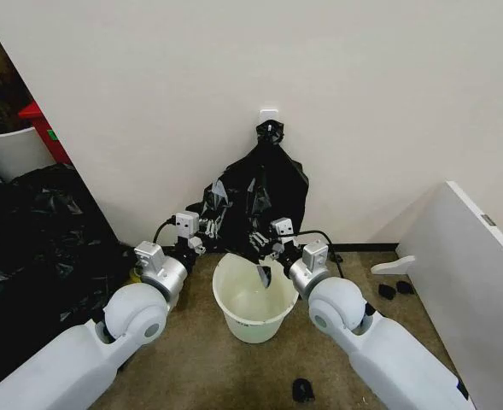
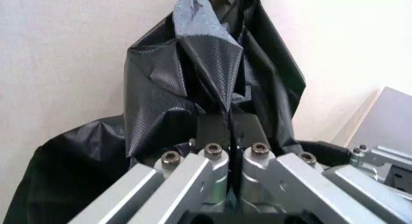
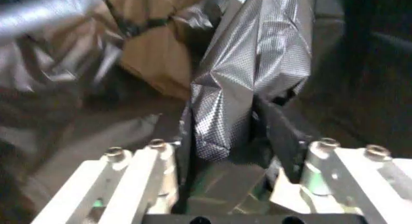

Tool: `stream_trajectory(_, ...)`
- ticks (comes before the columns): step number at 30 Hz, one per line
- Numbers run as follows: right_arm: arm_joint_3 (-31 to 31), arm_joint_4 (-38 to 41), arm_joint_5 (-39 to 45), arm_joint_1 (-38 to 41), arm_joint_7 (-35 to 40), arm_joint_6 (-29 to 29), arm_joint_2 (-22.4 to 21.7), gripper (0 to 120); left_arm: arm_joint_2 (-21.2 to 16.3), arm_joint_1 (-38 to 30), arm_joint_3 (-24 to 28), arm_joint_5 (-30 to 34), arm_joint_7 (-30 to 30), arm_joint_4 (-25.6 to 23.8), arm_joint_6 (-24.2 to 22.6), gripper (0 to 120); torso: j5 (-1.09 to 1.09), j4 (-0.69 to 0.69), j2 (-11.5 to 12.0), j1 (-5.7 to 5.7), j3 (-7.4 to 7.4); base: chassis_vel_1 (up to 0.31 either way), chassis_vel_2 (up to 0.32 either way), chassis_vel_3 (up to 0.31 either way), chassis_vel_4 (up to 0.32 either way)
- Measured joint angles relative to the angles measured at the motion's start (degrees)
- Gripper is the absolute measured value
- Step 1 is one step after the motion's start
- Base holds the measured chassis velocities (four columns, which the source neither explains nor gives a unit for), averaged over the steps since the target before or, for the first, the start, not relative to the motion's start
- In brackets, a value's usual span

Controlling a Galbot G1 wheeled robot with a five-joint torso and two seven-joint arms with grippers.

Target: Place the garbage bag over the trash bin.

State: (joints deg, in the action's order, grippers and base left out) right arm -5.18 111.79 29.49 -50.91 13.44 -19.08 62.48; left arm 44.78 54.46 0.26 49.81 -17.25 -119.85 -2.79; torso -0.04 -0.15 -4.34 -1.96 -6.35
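Observation:
The trash bin point(image 1: 249, 318), a small round white bucket, stands on the floor against the wall between my two arms. Just above its far rim hangs the garbage bag point(image 1: 249, 201), glossy wrinkled black plastic. My left gripper point(image 1: 205, 229) is shut on a fold of the garbage bag point(image 2: 193, 69) at its left edge; the left gripper point(image 2: 229, 132) has its jaws pressed together on the film. My right gripper point(image 1: 260, 248) is closing on the bag at the right, over the bin's rim. In the right wrist view the bag point(image 3: 251, 74) is between the still open jaws of the right gripper point(image 3: 235, 149). A strip of plastic point(image 1: 264, 275) dangles into the bin.
The black plastic rises to a knotted top point(image 1: 268, 132) on a white wall hook. A heap of black sheeting point(image 1: 38, 231) and a white planter tub point(image 1: 8, 149) lie at the left. At the right leans a white board point(image 1: 477, 282). Small dark items point(image 1: 302, 390) lie on the floor.

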Motion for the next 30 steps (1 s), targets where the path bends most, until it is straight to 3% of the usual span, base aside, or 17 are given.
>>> stream_trajectory(7, 1.23, -0.05, 2.43, -0.45, 0.75, 0.57, 0.21, 7, 0.03, 0.27, -0.33, 0.0, 0.0, -0.09, 0.21, 0, 0.0, 0.0, 0.0, 0.0, 0.0, 0.0, 0.0, 0.0, 0.0)
stream_trajectory(13, 3.76, 0.82, 7.09, -2.21, 0.2, 2.49, 0.88, 0, 0.16, 1.08, -1.34, 0.0, -0.01, -0.05, 0.38, 0, 0.0, 0.01, 0.0, 0.0, 0.0, 0.0, 0.0, 0.0, 0.0)
stream_trajectory(14, 5.94, 1.91, 12.91, -3.41, -1.12, 4.01, 1.34, 0, 0.32, 1.42, -1.79, 0.01, -0.03, 0.12, 0.46, 0, 0.0, 0.0, 0.0, 0.0, 0.0, 0.0, 0.0, 0.0, 0.0)
stream_trajectory(16, 6.74, 2.33, 15.8, -3.85, -1.76, 4.59, 1.51, 0, 0.36, 1.53, -1.98, 0.02, -0.03, 0.18, 0.47, 0, 0.0, 0.01, 0.0, 0.0, 0.0, 0.0, 0.0, 0.0, 0.0)
stream_trajectory(19, 12.87, 4.62, 42.24, -6.38, -7.38, 7.28, 2.38, 0, 0.45, 2.65, -3.61, 0.17, -0.26, 0.4, 0.68, 0, 0.0, 0.0, 0.0, 0.0, 0.0, 0.0, 0.0, 0.0, 0.0)
stream_trajectory(24, 16.54, 4.63, 53.96, -8.47, -13.64, 8.78, 3.58, 0, 0.05, 3.3, -4.35, 0.2, -0.5, 0.21, 0.76, 0, 0.01, 0.0, 0.0, 0.0, 0.0, 0.0, 0.0, 0.0, 0.0)
stream_trajectory(30, 17.62, 4.45, 56.16, -10.35, -18.22, 8.86, 4.12, 0, -0.16, 3.43, -4.66, 0.22, -0.84, 0.16, 0.77, 0, 0.0, 0.0, 0.0, 0.0, 0.0, 0.0, 0.0, 0.0, 0.0)
